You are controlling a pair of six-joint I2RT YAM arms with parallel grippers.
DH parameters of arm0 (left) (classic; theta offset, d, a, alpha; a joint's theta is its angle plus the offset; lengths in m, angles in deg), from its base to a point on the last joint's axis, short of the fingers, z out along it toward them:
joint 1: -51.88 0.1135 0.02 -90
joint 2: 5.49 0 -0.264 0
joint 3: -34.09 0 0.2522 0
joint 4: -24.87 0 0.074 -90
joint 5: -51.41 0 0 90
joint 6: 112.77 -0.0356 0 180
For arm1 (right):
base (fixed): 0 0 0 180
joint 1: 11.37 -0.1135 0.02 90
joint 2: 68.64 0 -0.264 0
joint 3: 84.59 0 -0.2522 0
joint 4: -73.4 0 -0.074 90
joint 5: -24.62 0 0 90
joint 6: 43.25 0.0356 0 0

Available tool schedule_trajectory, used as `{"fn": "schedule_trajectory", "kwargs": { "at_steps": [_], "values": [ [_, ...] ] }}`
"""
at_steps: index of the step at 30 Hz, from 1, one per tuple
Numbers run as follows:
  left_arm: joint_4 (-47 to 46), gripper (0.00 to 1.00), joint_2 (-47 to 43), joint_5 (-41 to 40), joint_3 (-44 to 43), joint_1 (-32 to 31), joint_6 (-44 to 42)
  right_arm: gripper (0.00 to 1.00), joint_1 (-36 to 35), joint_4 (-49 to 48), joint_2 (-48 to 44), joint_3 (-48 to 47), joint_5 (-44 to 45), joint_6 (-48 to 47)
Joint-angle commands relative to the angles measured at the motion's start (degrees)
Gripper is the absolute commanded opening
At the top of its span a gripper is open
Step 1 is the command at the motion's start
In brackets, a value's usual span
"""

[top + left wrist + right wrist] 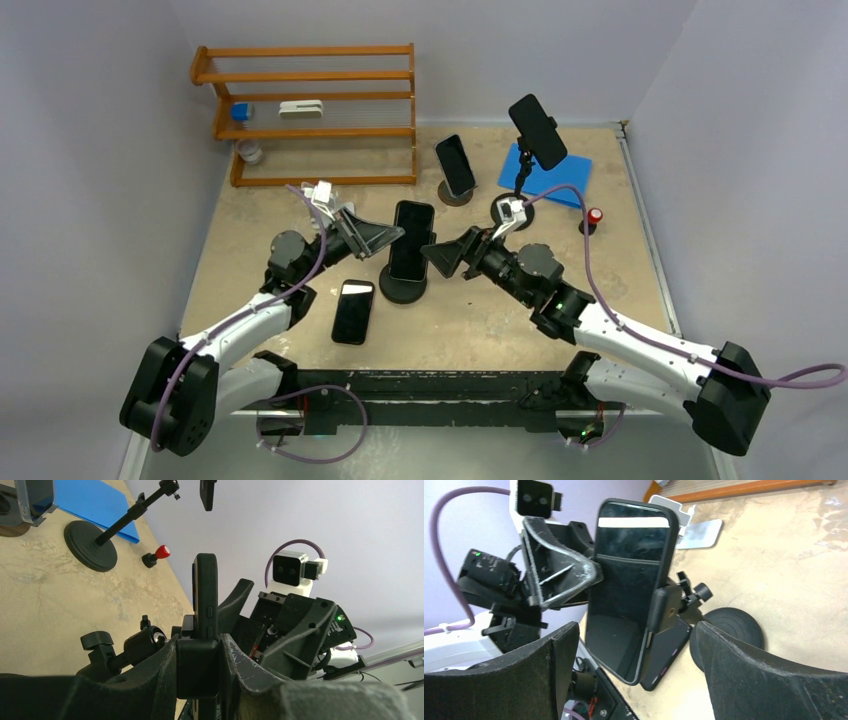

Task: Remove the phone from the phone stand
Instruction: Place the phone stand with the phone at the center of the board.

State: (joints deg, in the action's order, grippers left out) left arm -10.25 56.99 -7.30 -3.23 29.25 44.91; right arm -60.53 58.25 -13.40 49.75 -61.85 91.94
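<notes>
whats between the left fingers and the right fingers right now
The phone, upright in the phone stand, fills that gap; the top external view shows it best.

Left hand and right hand flank the phone (upright in stand).

Black-and-white arms, purple cabling.
White shells are set between black joints on the left arm and right arm; a purple cable is led to a white wrist camera; the right end effector is finished black.
</notes>
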Motion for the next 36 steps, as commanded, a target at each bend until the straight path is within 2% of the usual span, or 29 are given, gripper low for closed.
{"fn": "schedule_trajectory", "kwargs": {
  "at_steps": [1,7,16,27,32,36],
  "values": [
    [-7.55,0.00,-2.27,0.29,2.11,-0.97,-0.65,0.88,0.13,0.07,-1.08,0.72,3.16,-3.39],
    [-3.31,0.00,-5.35,-0.09,5.14,-1.36,-2.36,0.87,0.04,1.66,-3.67,1.39,7.64,-8.26],
    [2.86,0.00,-7.93,-1.67,7.22,-1.36,-4.86,0.88,0.04,4.08,-9.04,3.39,8.25,-10.80],
    [12.08,0.17,-9.95,-2.84,5.02,-1.36,-8.19,0.88,0.04,5.37,-9.60,2.03,6.71,-12.02],
    [13.35,0.28,-10.77,-3.51,5.06,-1.35,-8.59,0.88,0.04,5.82,-8.91,0.77,6.66,-13.08],
    [14.09,0.33,-11.12,-3.34,4.77,-1.36,-8.85,0.88,0.04,6.13,-8.75,0.39,6.58,-13.44]
  ]
}}
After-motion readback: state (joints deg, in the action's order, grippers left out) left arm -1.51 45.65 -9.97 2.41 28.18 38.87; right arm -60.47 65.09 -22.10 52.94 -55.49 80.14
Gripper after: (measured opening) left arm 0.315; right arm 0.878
